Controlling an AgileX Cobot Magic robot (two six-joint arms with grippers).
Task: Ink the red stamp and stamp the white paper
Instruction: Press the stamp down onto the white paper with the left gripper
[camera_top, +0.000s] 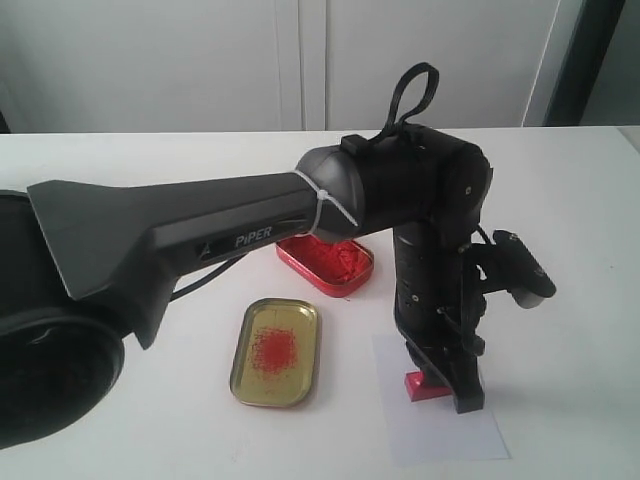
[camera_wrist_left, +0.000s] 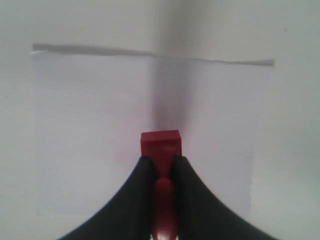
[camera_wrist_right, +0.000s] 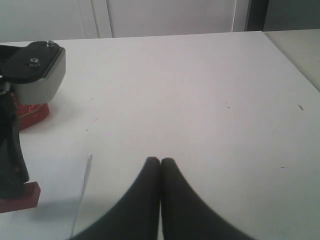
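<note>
Across the white bench (camera_top: 560, 200) lie few things: a gold lid (camera_top: 295, 375) with a red smudge in its middle, a red tin (camera_top: 335, 265) of lumpy red paste behind it, and the white paper (camera_top: 450, 435) towards the front right of the exterior view. Pale cabinet doors (camera_top: 300, 60) close off the room behind, with a dark strip at the far right.

Much of the red tin is hidden by the left arm (camera_top: 200, 240), and the paper barely stands out from the bench, showing mainly by its edges. The bottom face of the red stamp (camera_top: 425, 385) cannot be seen, so any print under it is out of sight. The right arm does not appear in the exterior view.

That left arm reaches across the middle, bent at the wrist so the left gripper (camera_top: 445, 385) points straight down. It is clamped on the stamp's thin handle, the blocky base set down on the paper near its middle. The right gripper (camera_wrist_right: 160, 162) hangs over bare bench well to one side, its fingers pressed together on nothing.
</note>
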